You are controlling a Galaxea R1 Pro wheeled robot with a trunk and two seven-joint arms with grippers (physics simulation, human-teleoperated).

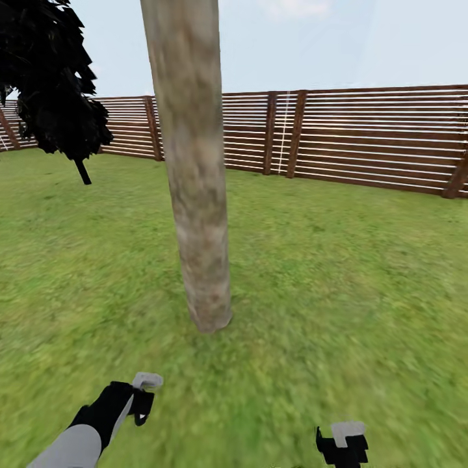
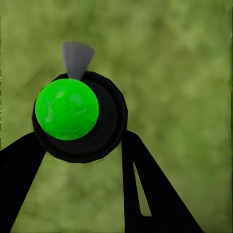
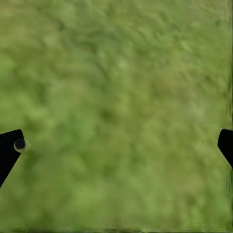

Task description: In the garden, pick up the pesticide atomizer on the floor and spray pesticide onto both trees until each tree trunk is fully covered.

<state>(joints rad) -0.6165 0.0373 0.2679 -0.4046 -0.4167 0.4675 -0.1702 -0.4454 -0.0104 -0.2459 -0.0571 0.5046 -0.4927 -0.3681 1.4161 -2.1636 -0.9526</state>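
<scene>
One tree trunk, thick, pale grey-brown and mottled, rises from the garden lawn straight ahead of me. My left gripper hangs low at the left, a short way in front of the trunk's base. It is shut on the pesticide atomizer, a dark round bottle with a bright green top and a grey nozzle, wedged between both fingers. My right gripper is low at the right, open, with only grass between its fingers. No pesticide shows on the trunk. The paved floor is out of view.
A brown slatted fence closes off the lawn at the back. A black-foliaged conifer stands at the far left. Open grass lies on both sides of the trunk.
</scene>
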